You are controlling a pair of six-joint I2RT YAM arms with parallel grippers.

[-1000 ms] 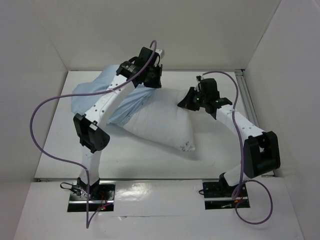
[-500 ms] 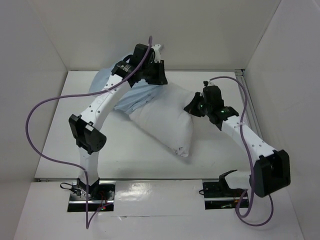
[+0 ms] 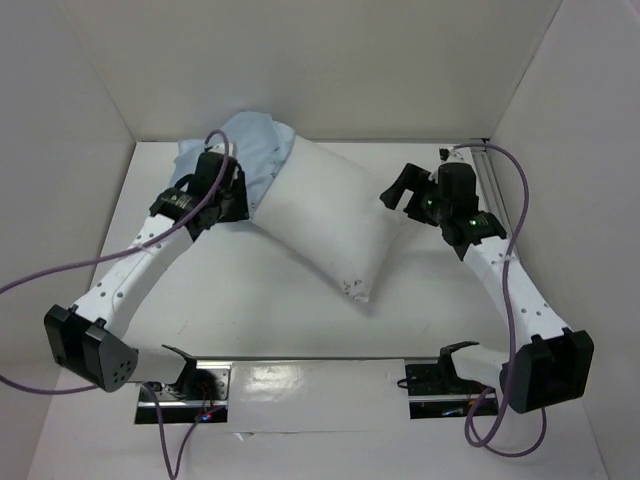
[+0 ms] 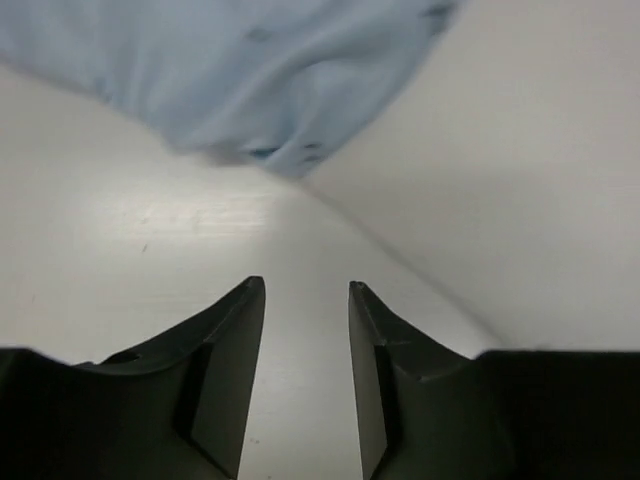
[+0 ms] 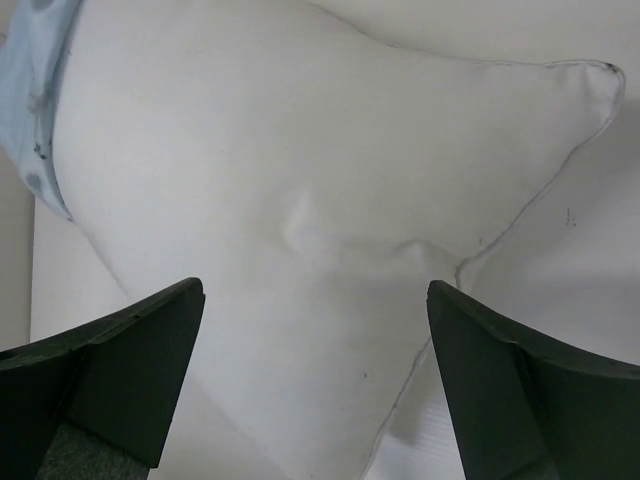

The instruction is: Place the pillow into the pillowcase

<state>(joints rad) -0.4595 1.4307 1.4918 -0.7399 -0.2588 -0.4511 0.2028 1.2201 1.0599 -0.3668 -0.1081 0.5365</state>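
Left fingers (image 4: 232,360) and right fingers (image 5: 135,365) spread, empty; I'd pinch the limp light-blue fabric pillowcase (image 3: 250,145) hem, eleven o'clock of the plump white pillow (image 3: 325,225).

You are looking at a robotics lab test cell, not a home. Plain white panels close the place on three sides: a left wall (image 3: 50,150), a far wall (image 3: 330,70) and a right wall (image 3: 580,150). Between them lies a bare white surface (image 3: 250,310) with a metal strip (image 3: 320,358) along its near edge. The left arm (image 3: 140,270) and the right arm (image 3: 510,290) stand on metal base plates (image 3: 445,385) at the near side, and a loose purple cable (image 3: 521,200) runs along each one. The bedding, a white pillow (image 3: 330,215) and a light blue pillowcase (image 3: 255,145), lies on this work surface between the machines.
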